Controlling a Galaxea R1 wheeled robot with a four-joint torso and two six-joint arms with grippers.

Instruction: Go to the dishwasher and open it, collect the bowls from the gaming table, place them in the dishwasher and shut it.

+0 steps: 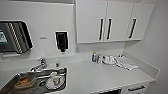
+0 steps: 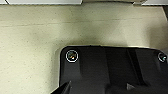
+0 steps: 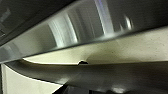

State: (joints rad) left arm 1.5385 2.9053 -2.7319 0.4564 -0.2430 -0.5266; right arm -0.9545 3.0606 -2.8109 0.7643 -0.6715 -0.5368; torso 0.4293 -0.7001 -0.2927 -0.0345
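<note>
Below the countertop [image 1: 100, 77], left wrist faces floor [image 2: 30, 50]; fingers' state indiscernible.

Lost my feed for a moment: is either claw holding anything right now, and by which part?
Cannot be told. The left wrist view shows speckled floor, the right wrist view a shiny metal surface close up; no grip is visible.

Dishwasher [image 3: 82, 27], shiny steel front, tilted, close

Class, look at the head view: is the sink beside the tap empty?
No. The sink left of the white counter holds dishes, including a white cup and a container of brownish food.
</note>
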